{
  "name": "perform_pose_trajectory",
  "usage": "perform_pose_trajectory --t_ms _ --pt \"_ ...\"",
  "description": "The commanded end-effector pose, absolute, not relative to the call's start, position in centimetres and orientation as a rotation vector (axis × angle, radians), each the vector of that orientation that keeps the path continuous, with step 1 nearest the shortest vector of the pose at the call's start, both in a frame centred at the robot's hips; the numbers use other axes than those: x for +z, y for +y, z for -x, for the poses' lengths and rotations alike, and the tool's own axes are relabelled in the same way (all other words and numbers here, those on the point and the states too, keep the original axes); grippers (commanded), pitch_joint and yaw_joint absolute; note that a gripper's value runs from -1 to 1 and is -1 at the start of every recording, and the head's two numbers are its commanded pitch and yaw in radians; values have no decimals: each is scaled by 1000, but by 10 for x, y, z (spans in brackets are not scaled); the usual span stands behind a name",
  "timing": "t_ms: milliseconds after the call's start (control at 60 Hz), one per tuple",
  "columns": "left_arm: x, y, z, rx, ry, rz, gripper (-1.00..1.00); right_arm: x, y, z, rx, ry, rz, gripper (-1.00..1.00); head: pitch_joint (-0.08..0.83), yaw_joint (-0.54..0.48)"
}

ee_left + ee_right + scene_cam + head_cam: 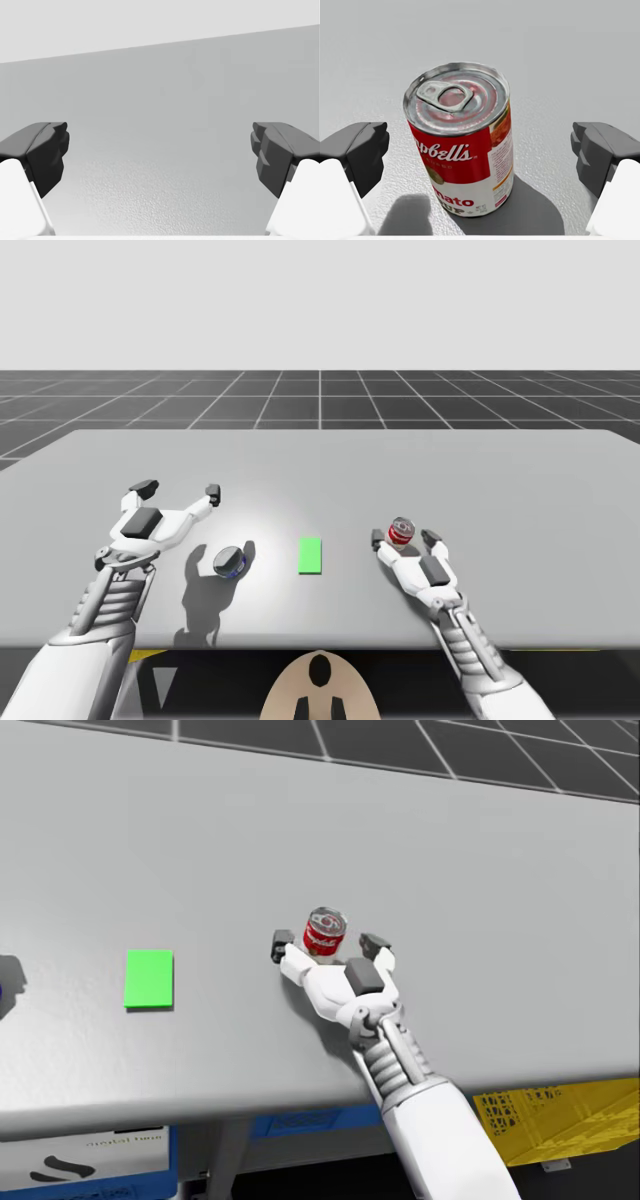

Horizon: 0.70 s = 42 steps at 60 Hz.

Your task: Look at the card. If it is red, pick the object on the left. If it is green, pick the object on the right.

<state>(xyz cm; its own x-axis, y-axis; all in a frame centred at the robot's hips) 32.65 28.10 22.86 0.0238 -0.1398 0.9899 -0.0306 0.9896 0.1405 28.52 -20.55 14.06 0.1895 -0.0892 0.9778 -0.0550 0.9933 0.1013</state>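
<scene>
While the card (pixel 310 555) lay green on the bench (pixel 500 470) between two cans, your right hand (pixel 327 946) sat low over the bench with its fingers spread wide. The red can (pixel 324 933), right of the card, stood upright between them, touched by neither. You had clear gaps on both sides in the right wrist view. Your left hand (pixel 178 488) hovered wide too, gripping nothing, beyond the dark can (pixel 229 561) left of the card.
</scene>
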Motion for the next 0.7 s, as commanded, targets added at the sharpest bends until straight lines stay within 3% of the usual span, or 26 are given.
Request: perform_pose_trajectory --t_ms 17,233,283,300,317,333,367,400,567,700 --pt "229 281 -327 -81 -1547 -136 -1000 138 -187 -309 -49 -1366 -179 -1000 715 -305" --pt "228 281 -327 -85 -1543 -132 -1000 132 -184 -316 -40 -1356 -174 -1000 716 -304" --pt "228 281 -328 -86 -1543 -131 -1000 131 -185 -314 -31 -1355 -163 -900 716 -304" --pt "228 281 -328 -87 -1542 -131 -1000 130 -185 -313 -33 -1357 -138 -442 716 -306" --pt "228 281 -328 -87 -1542 -131 -1000 130 -185 -313 -34 -1358 -135 -320 715 -307" --pt "228 281 -328 -87 -1542 -131 -1000 130 -185 -313 -34 -1358 -135 -320 715 -307" --pt "228 280 -328 -87 -1542 -131 -1000 130 -185 -312 -38 -1358 -128 790 713 -309" --pt "228 280 -328 -87 -1542 -130 -1000 129 -185 -311 -39 -1360 -121 943 711 -311" --pt "227 280 -328 -90 -1540 -131 -1000 128 -186 -310 -45 -1349 -123 1000 686 -318" --pt "226 279 -328 -91 -1539 -132 -1000 128 -186 -310 -43 -1349 -130 1000 553 -327"
